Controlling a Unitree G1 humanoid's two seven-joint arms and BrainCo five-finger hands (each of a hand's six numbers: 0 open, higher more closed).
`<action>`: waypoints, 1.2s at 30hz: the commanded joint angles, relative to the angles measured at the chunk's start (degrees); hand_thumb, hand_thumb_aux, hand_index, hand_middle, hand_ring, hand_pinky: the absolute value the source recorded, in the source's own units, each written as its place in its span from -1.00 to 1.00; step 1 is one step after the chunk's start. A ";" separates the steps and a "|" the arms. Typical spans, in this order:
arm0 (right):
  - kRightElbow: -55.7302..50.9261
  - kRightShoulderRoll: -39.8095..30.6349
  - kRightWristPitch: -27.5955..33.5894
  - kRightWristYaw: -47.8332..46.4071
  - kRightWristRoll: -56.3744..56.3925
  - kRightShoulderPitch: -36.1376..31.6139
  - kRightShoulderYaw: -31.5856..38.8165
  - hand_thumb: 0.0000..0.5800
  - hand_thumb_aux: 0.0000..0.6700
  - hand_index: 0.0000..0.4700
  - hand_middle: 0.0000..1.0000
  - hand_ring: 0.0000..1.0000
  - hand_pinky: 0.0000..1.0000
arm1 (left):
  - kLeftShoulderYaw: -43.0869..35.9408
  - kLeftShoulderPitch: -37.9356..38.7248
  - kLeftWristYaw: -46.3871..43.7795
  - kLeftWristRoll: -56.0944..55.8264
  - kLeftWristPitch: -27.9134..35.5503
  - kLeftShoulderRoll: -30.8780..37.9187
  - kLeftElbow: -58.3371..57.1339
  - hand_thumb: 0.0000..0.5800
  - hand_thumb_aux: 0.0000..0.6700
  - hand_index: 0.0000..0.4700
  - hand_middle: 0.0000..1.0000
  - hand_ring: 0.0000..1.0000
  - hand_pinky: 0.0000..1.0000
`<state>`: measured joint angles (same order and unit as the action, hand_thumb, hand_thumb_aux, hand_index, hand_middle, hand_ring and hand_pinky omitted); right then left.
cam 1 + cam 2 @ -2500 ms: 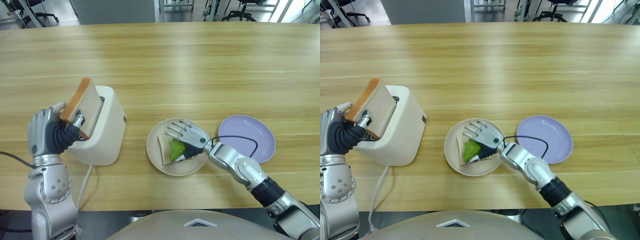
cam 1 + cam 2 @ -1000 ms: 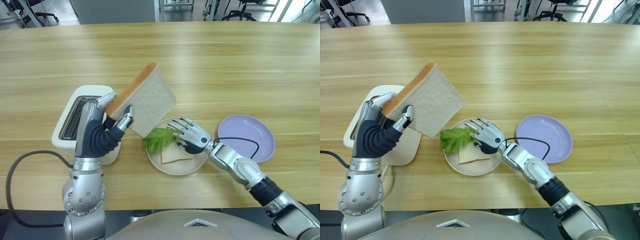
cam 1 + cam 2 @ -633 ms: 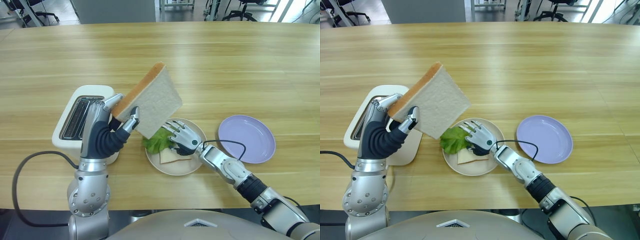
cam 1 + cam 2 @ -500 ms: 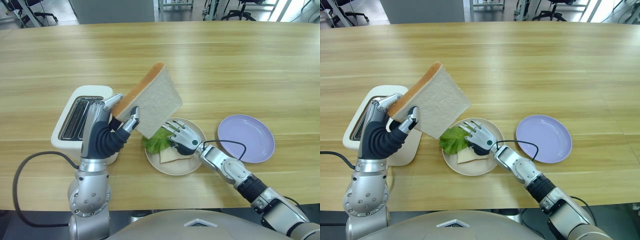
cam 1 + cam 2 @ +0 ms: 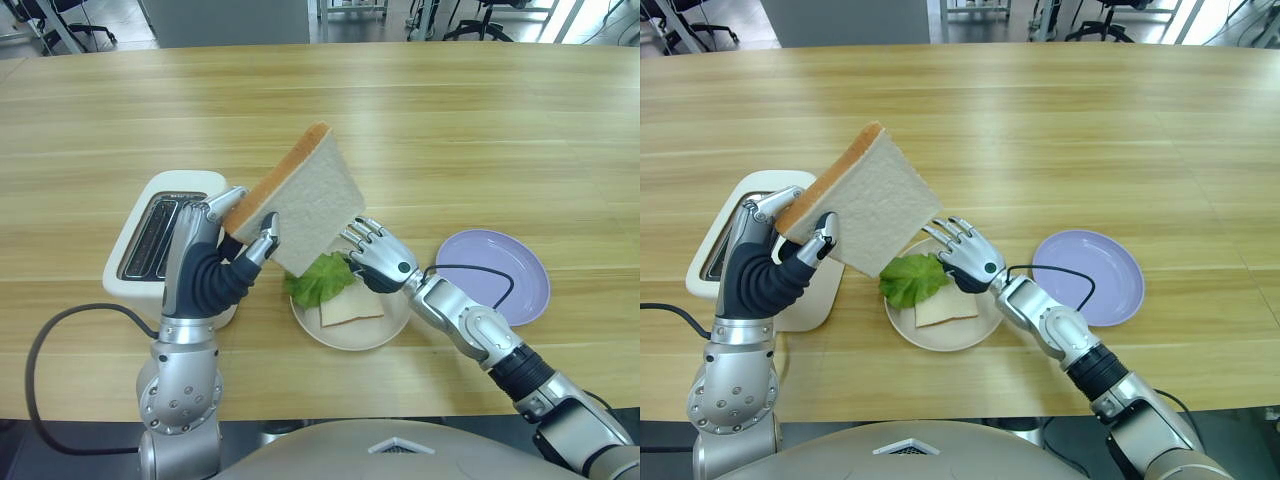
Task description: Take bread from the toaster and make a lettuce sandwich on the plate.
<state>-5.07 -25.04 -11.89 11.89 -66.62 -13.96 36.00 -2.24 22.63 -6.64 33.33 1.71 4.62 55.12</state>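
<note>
Status check, sandwich build.

Left hand (image 5: 203,268): fingers clamped on the lower corner of the top slice (image 5: 308,205), which stands tilted, crust edge uppermost, in the air. It reaches up and to the right of those fingers, with its lower edge over the lettuce (image 5: 318,280). The toaster (image 5: 150,238) sits directly behind and below that hand, and I see no bread in the slot.

Right hand (image 5: 967,256): fingers spread and released, holding nothing. It hovers over the far rim of the beige plate (image 5: 352,338), fingertips close to the raised slice's lower edge; I can't say whether they touch it.

Below the right fingers, the bottom slice (image 5: 945,308) lies flat on the plate. The lettuce rests partly on that slice's left corner and partly out over the plate's left rim, so it sits off-centre. A purple plate (image 5: 508,278) lies to the right of the right wrist.

My judgement of progress: bread out of the toaster, base slice placed, lettuce down but askew. Left to do: perhaps centre the leaf, then lower the held slice flat on top and release.
</note>
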 commanded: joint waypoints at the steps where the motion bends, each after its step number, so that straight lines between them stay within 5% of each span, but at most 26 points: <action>1: -0.39 0.33 0.10 -0.54 -0.23 -0.29 0.20 0.97 0.76 0.72 -1.00 -1.00 -1.00 | -0.24 0.05 -0.13 -0.15 0.03 -0.06 0.25 1.00 1.00 0.96 1.00 1.00 1.00; 2: -1.46 0.71 0.01 -0.72 -0.06 -0.34 0.59 -1.00 -1.00 -1.00 -1.00 -1.00 -1.00 | -0.25 0.06 -0.15 -0.14 0.05 -0.10 0.28 1.00 1.00 0.96 1.00 1.00 1.00; 19: -9.73 4.15 0.35 0.84 -2.22 -2.37 5.68 -1.00 -1.00 -1.00 -1.00 -1.00 -1.00 | -0.40 2.48 1.88 -0.42 -1.66 -0.19 -2.64 1.00 1.00 0.96 1.00 1.00 1.00; 30: -19.12 6.37 2.01 5.52 -4.28 -6.00 8.41 -1.00 -1.00 -1.00 -1.00 -1.00 -1.00 | 7.83 10.48 6.80 -0.05 -6.41 0.71 -4.48 1.00 1.00 0.96 1.00 1.00 1.00; 31: -19.65 6.55 2.09 5.81 -4.35 -6.14 8.56 -0.89 -0.95 -0.95 -1.00 -1.00 -1.00 | 8.38 11.30 7.13 -0.77 -7.06 0.63 -4.48 1.00 1.00 0.96 1.00 1.00 1.00; 32: -20.11 6.73 2.20 6.05 -4.39 -6.27 8.74 -0.29 -0.61 -0.62 -1.00 -1.00 -1.00 | 8.87 11.87 7.35 -1.35 -7.59 0.61 -4.42 1.00 1.00 0.96 1.00 1.00 1.00; 35: -21.43 7.34 2.38 6.83 -4.39 -6.87 9.42 0.12 -0.33 -0.34 -1.00 -1.00 -1.00 | 10.00 12.78 7.67 -2.36 -8.48 0.33 -3.96 1.00 1.00 0.96 1.00 1.00 1.00; 36: -21.90 7.58 2.35 7.02 -4.28 -7.06 9.60 0.53 0.03 0.01 -1.00 -1.00 -1.00 | 10.26 12.88 7.73 -2.59 -8.64 0.28 -3.93 1.00 1.00 0.96 1.00 1.00 1.00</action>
<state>-24.60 -17.42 -9.78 19.01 -70.70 -20.23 44.60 7.29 35.03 0.79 31.65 -6.16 5.23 51.17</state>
